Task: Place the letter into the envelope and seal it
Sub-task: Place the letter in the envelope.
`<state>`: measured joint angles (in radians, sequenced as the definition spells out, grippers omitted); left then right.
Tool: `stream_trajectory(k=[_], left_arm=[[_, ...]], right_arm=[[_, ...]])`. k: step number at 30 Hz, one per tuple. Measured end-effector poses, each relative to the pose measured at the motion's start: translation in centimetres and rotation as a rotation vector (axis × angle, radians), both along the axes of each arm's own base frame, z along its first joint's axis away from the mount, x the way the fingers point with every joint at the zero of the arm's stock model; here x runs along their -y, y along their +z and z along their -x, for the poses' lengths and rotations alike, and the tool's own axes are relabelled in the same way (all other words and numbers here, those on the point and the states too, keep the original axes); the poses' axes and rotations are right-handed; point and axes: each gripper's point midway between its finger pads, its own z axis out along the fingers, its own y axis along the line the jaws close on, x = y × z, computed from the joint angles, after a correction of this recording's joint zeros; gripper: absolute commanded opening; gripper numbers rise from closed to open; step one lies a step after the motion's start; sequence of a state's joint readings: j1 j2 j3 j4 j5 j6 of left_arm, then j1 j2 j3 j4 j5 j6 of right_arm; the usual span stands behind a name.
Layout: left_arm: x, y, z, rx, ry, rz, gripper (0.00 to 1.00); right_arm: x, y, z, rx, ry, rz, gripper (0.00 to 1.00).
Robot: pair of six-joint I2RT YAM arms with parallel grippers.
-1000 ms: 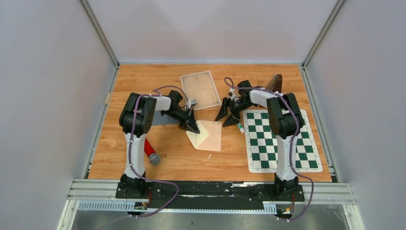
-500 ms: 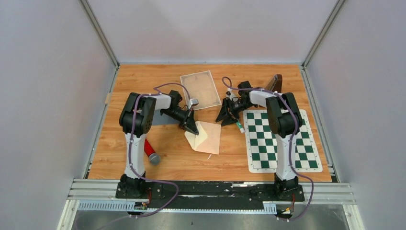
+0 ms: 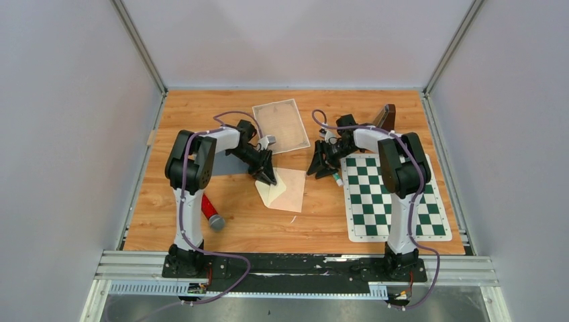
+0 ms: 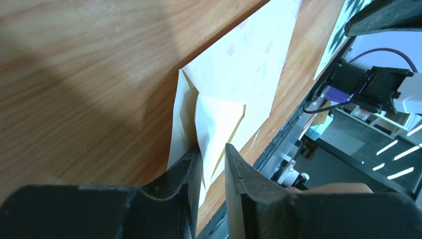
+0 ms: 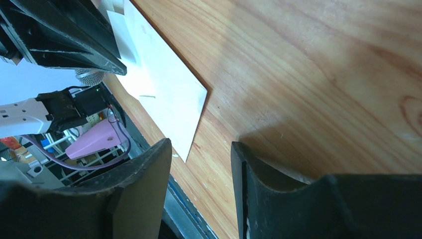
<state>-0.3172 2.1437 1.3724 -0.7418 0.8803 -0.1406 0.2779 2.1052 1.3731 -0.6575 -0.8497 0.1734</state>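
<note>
Loosening my left end effector (image 4: 213, 152), I part its jaws a crack around the folded flap of the cream paper envelope (image 3: 288, 191), which has slid leftward across the wooden bench (image 3: 201, 114). Sealing looks unfinished. My right end effector (image 3: 322, 166) hangs half open, empty, nearby.

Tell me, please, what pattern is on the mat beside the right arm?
The mat has a green-and-white checkerboard pattern, best seen in the top external view.
</note>
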Motion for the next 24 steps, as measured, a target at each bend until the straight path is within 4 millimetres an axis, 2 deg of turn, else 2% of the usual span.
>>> stream_trajectory(k=[7, 10, 12, 16, 24], left_arm=[[-1.2, -0.2, -0.3, 0.006, 0.029, -0.104, 0.27], [-1.8, -0.2, -0.4, 0.019, 0.032, -0.15, 0.16], [-2.1, -0.3, -0.4, 0.022, 0.032, -0.171, 0.13], [-2.5, -0.4, -0.4, 0.021, 0.032, -0.2, 0.18], [-3.3, -0.2, -0.6, 0.025, 0.026, -0.242, 0.18]], right_arm=[[-0.4, -0.1, 0.4, 0.008, 0.014, 0.016, 0.46], [-0.8, 0.0, 0.7, 0.008, 0.027, 0.016, 0.44], [-1.2, 0.1, 0.9, 0.01, 0.036, 0.014, 0.44], [-2.0, 0.4, 0.4, 0.022, 0.037, 0.011, 0.43], [-2.6, 0.6, -0.5, 0.033, 0.031, 0.002, 0.43]])
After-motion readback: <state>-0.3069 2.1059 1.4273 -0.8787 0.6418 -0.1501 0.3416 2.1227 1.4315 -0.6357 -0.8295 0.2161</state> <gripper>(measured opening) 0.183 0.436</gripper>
